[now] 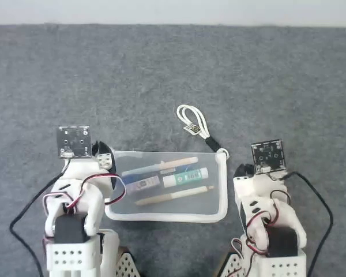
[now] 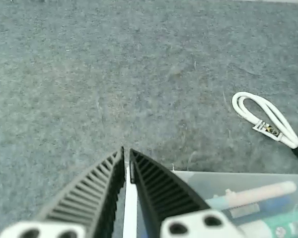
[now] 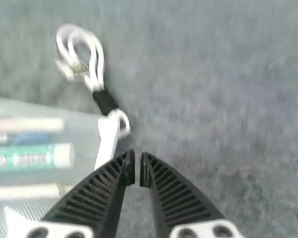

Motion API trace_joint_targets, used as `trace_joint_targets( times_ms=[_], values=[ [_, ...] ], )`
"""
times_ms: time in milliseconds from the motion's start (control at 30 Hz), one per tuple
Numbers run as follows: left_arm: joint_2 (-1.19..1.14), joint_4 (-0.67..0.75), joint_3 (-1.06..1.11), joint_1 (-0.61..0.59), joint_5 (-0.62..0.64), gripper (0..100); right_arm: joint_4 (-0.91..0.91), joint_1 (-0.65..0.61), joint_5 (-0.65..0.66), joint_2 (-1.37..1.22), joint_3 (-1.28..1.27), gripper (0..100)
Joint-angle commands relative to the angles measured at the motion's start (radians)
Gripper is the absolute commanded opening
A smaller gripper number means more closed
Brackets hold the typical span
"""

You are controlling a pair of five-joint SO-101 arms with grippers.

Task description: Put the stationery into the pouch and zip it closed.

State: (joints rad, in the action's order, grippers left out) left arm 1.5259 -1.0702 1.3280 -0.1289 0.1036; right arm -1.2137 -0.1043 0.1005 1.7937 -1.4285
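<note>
A clear pouch with white trim lies flat between the two arms. Inside it are a pen, a green-labelled stick, a small white tube and a beige pen. The zipper pull sits at the pouch's far right corner, tied to a white cord loop. My left gripper is shut over the pouch's left edge, whose white trim shows through the slit. My right gripper is shut just beside the pouch's right edge, near the zipper pull.
Grey carpet-like cloth covers the whole table, with open room beyond the pouch. The cord loop trails away from the pouch's far corner. Arm bases and cables stand at the near edge.
</note>
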Motion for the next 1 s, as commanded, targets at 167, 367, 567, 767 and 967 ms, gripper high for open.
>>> trace_joint_targets(
  times_ms=[167,367,567,767,967],
  values=[
    [0.017,0.155,0.094,0.000,0.018,1,-0.004,0.005,0.015,0.022,-0.212,1.9],
    [0.017,0.204,0.165,0.005,-0.037,1,-0.010,0.004,0.015,0.022,-0.256,1.7],
    [0.017,0.203,0.242,0.005,-0.146,1,-0.097,0.013,0.014,0.021,-0.256,1.7],
    [0.017,0.204,0.363,0.005,-0.155,1,-0.097,0.024,0.012,0.021,-0.256,1.8],
    [0.017,0.201,0.363,-0.005,-0.155,1,-0.097,0.022,0.012,0.021,-0.256,1.8]
  ],
)
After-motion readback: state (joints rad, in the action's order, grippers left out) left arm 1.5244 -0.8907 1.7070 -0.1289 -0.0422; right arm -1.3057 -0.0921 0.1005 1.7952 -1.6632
